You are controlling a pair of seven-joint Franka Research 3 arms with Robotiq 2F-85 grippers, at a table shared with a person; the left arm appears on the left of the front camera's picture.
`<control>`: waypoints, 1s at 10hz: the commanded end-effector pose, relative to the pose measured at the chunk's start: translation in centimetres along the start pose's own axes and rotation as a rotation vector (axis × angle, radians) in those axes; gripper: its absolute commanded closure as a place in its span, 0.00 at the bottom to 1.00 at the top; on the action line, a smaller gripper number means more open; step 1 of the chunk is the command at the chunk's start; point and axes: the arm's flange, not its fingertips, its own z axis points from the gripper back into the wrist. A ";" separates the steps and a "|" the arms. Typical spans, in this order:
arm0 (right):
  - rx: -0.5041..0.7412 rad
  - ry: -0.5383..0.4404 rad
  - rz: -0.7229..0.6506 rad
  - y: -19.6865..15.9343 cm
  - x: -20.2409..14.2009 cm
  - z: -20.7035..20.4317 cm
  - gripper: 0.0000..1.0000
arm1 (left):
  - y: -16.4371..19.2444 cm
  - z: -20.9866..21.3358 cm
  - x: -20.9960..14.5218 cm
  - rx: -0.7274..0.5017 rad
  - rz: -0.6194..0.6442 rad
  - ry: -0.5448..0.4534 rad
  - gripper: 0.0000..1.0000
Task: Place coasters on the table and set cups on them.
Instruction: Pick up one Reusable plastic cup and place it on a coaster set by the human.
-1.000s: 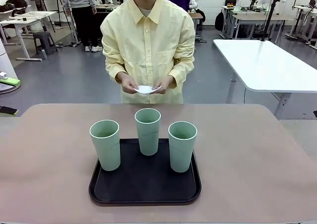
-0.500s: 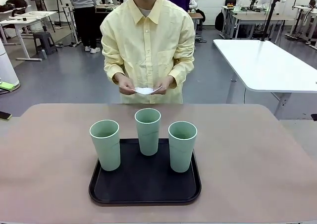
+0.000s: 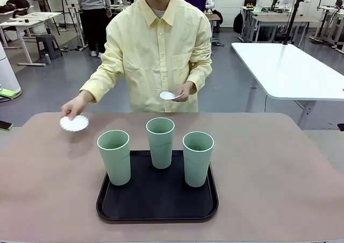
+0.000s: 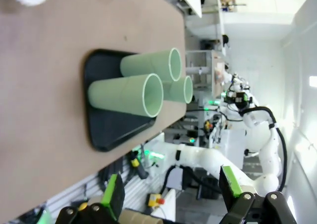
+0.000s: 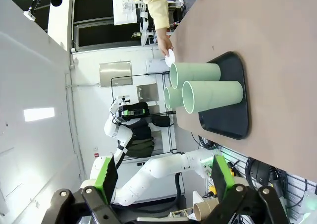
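The person's hand is holding one coaster low over the table, far ahead of the left gripper, whose jaws are standing wide open and empty, while the other hand is keeping more coasters in reserve. The right gripper is likewise gaping with nothing between its jaws, and the three cups are standing upright on the black tray, well ahead of both pairs of jaws. For a good placement, the coaster should be lying flat and well apart from the tray, leaving room for open jaws bringing a cup squarely onto its centre.
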 end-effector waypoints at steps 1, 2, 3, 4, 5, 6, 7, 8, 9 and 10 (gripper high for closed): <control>0.003 -0.004 0.000 0.0 0.0 0.0 0.00 | -0.1 0.0 0.0 -0.008 -0.002 -0.002 0.00; 0.003 -0.004 0.000 0.0 0.0 0.0 0.00 | -0.1 0.0 0.0 -0.008 -0.002 -0.002 0.00; 0.003 -0.004 0.000 0.0 0.0 0.0 0.00 | -0.1 0.0 0.0 -0.008 -0.002 -0.002 0.00; 0.003 -0.004 0.000 0.0 0.0 0.0 0.00 | -0.1 0.0 0.0 -0.008 -0.002 -0.002 0.00; 0.003 -0.004 0.000 0.0 0.0 0.0 0.00 | -0.1 0.0 0.0 -0.008 -0.002 -0.002 0.00; 0.003 -0.004 0.000 0.0 0.0 0.0 0.00 | -0.1 0.0 0.0 -0.008 -0.002 -0.002 0.00; 0.003 -0.004 0.000 0.0 0.0 0.0 0.00 | -0.1 0.0 0.0 -0.008 -0.002 -0.002 0.00; 0.003 -0.004 0.000 0.0 0.0 0.0 0.00 | -0.1 0.0 0.0 -0.008 -0.002 -0.002 0.00; 0.003 -0.004 0.000 0.0 0.0 0.0 0.00 | -0.1 0.0 0.0 -0.008 -0.002 -0.002 0.00; 0.003 -0.004 0.000 0.0 0.0 0.0 0.00 | -0.1 0.0 0.0 -0.008 -0.002 -0.002 0.00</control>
